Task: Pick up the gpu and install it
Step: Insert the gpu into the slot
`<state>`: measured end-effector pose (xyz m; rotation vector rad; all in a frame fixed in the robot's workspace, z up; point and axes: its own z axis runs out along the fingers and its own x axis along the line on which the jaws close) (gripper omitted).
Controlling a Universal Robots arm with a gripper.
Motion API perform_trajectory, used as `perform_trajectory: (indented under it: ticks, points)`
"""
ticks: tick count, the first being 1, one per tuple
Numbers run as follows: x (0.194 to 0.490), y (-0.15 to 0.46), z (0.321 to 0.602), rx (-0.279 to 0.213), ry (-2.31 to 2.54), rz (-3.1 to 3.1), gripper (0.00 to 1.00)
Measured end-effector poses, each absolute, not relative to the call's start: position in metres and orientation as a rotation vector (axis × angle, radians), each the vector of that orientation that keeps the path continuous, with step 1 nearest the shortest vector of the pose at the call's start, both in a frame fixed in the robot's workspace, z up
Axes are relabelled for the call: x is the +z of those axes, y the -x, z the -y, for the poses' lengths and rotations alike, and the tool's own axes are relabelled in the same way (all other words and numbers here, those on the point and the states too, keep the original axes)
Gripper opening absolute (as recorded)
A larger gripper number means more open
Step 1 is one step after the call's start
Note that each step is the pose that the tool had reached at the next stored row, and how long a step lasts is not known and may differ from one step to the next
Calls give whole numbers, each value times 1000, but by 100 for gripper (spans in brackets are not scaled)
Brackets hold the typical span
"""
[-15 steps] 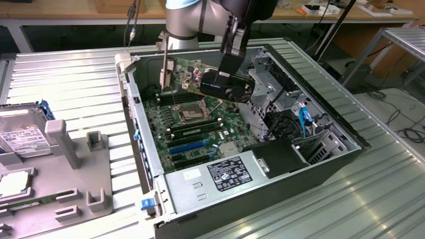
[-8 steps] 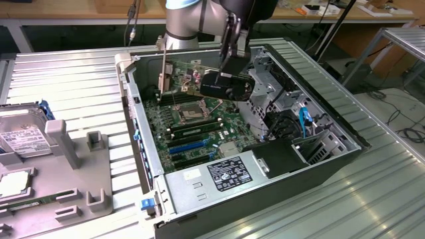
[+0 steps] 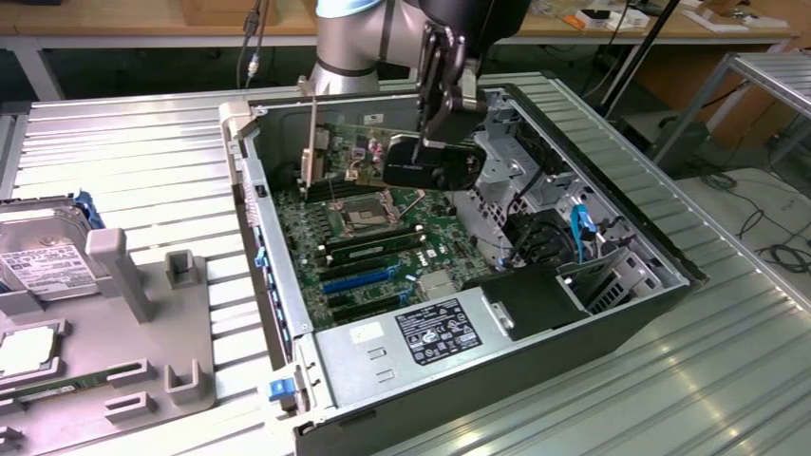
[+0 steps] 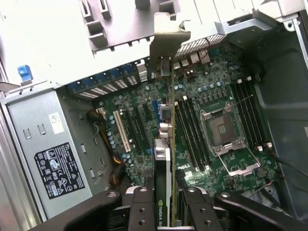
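My gripper is shut on the gpu and holds it above the open computer case, over the far part of the motherboard. The card hangs on edge, its silver bracket upright at the end nearest the case's rear wall. In the wrist view the gpu runs edge-on between my fingers, with my gripper closed on its near end and the bracket at the far end by the slot openings. Below it lie the expansion slots.
An open CPU socket and memory slots sit mid-board. The power supply fills the case's near end, drive cages its right. On the exterior view's left, a grey fixture holds a hard drive and a memory stick.
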<state>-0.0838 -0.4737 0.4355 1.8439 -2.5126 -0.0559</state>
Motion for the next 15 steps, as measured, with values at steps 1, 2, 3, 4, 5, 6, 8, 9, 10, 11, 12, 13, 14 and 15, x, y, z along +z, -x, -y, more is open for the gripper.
perform_trajectory:
  ticks: [1,2,3,4,5,6,8,9,10,11,12,13,14,15]
  points:
    - [436,84,474,-56,-1864,2498,27]
    - [436,84,474,-55,-1894,2474,27]
    - [436,84,474,-55,-1909,2463,27]
    - [436,84,474,-54,-1933,2443,27]
    - [436,84,474,-54,-1944,2435,27]
    - [435,84,474,-54,-1962,2419,27]
    - [435,84,474,-53,-1990,2396,27]
    - [435,84,474,-53,-1999,2388,27]
    - [435,84,474,-53,-2011,2377,27]
    - [435,84,474,-53,-2028,2363,27]
    - [435,84,474,-53,-2036,2356,27]
    - [435,84,474,-52,-2049,2344,27]
    - [435,84,474,-52,-2063,2332,27]
    - [435,84,474,-52,-2073,2323,27]
